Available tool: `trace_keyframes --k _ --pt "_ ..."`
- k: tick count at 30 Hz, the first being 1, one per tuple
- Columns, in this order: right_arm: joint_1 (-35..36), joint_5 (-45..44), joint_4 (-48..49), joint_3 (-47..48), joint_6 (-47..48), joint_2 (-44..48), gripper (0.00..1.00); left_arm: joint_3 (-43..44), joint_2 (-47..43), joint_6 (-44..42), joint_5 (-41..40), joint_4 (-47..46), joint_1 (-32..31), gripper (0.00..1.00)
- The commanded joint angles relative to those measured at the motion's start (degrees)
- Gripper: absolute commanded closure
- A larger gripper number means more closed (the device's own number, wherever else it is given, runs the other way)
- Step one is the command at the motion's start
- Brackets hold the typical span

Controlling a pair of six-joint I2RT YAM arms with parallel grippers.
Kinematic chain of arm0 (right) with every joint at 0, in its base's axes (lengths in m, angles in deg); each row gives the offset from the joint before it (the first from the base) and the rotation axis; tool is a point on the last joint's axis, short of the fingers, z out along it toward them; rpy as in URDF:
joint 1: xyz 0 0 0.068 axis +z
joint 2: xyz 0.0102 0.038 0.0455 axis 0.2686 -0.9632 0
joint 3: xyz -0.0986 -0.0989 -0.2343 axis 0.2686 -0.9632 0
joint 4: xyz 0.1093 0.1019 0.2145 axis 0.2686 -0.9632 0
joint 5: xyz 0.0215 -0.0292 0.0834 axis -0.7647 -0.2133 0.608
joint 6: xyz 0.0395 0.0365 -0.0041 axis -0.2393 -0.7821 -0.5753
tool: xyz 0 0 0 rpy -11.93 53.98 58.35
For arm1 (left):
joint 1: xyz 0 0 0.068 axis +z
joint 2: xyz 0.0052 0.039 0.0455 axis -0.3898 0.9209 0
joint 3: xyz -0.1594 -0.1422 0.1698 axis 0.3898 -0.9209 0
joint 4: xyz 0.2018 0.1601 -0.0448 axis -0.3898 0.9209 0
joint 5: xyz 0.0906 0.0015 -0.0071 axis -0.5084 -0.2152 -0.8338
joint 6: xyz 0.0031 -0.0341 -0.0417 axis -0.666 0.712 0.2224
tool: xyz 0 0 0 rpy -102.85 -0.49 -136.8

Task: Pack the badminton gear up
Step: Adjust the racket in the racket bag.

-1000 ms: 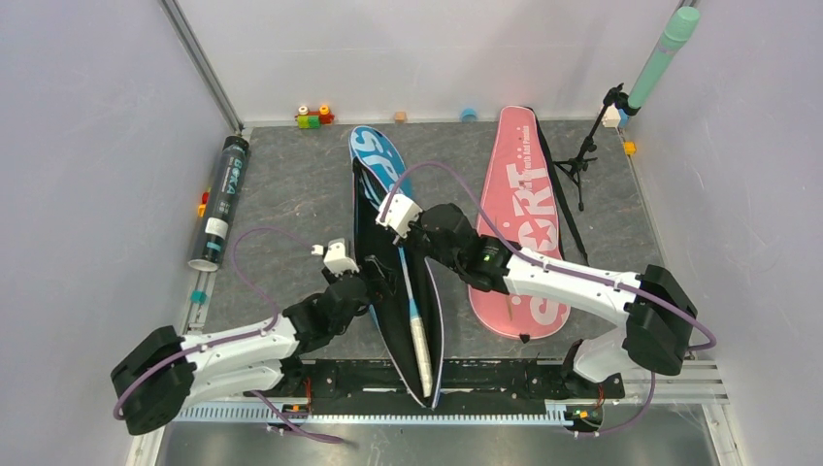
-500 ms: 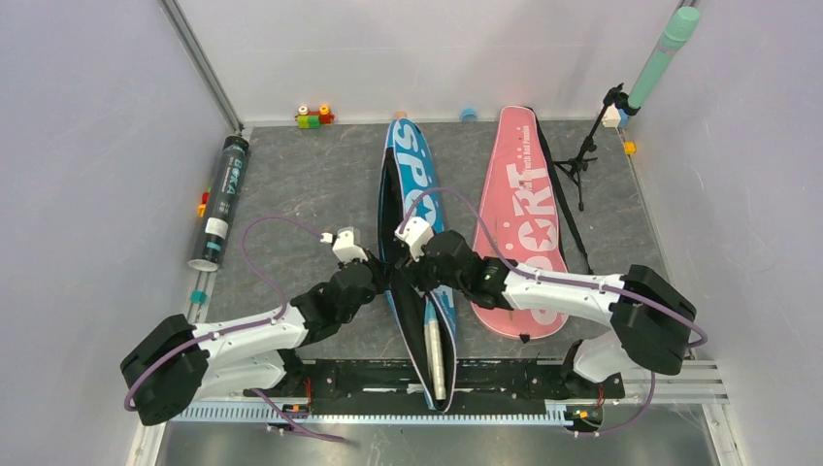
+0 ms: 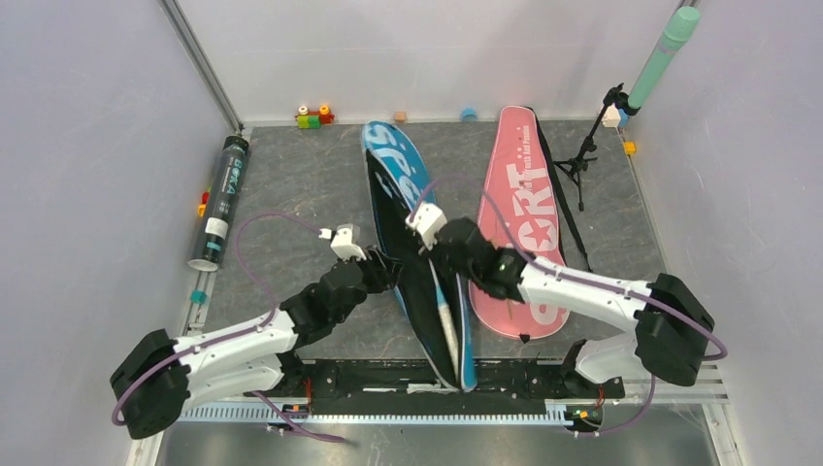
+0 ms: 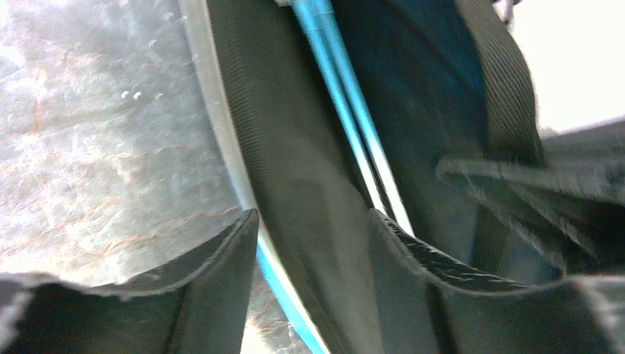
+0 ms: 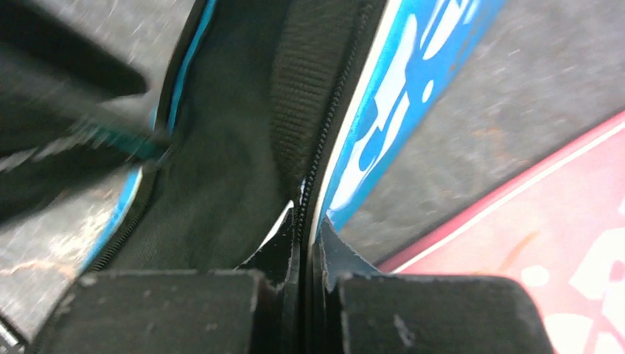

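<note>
One blue racket bag (image 3: 388, 160) is seen lying open along the middle of the bench (image 3: 301, 184). Its head end is turned toward the far edge and its foot toward the near edge. A racket (image 3: 446, 325) is laid inside, white handle toward the near edge.

The bag's right-hand zipper edge is pinched flat between the clenched fingers of the right gripper (image 5: 304, 269). The opposite rim is straddled by the left gripper (image 4: 311, 221), whose jaws stand partly apart; whether that rim is truly clamped cannot be told.

The step in hand is judged to be the closing of the bag over the racket. It is best done with the left rim taken firmly before anything is pulled. The two edges are then best drawn together evenly over the shaft, with the handle watched so that it is not pushed out at the foot. A one-sided pull is likely to swing the light bag across the bench rather than shut it.

A pink racket bag (image 3: 519, 194) is seen close beside it toward the right edge, and a dark tube (image 3: 221, 199) along the left edge.
</note>
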Motion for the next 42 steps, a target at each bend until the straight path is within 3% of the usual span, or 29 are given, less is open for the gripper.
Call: trace_keyframes --k 1,3,5,10,18,23,27,31,37,42 --pt "-6.0 10.4 -3.6 16.3 16.3 1.2 1.0 5.8 -8.7 -13.2 4.3 -1.6 0.0 0.22" --pt "-6.8 14.9 -10.7 24.9 22.2 -0.2 1.0 8.7 -13.9 -19.1 5.7 1.1 0.0 0.01" --pt "-8.1 22.0 -17.9 33.6 25.9 -2.2 1.0 12.5 -19.0 -25.1 7.7 3.9 0.0 0.0" --pt "-13.3 30.0 -31.2 47.1 33.2 -7.4 1.0 26.9 -24.8 -42.1 18.0 11.4 0.0 0.0" --pt "-26.5 44.4 -43.2 48.0 48.4 -8.9 1.0 52.5 -8.6 -78.1 37.4 34.6 0.0 0.0" --pt "-31.1 46.7 -47.3 42.8 54.3 -8.4 1.0 60.3 -1.1 -96.7 44.8 45.9 0.0 0.0" --pt "-34.2 48.5 -49.3 39.0 58.1 -8.4 1.0 58.8 1.4 -107.8 44.8 51.1 0.0 0.0" --pt "-38.1 51.0 -51.1 37.3 60.4 -8.6 1.0 54.9 2.5 -113.5 41.2 57.7 1.7 0.0" --pt "-40.3 51.0 -54.2 39.6 59.8 -11.7 1.0 49.0 2.6 -120.5 49.6 67.3 16.3 0.0" --pt "-42.1 54.8 -57.2 43.3 59.1 -15.9 1.0 41.8 6.1 -123.4 51.2 70.0 20.2 0.0"
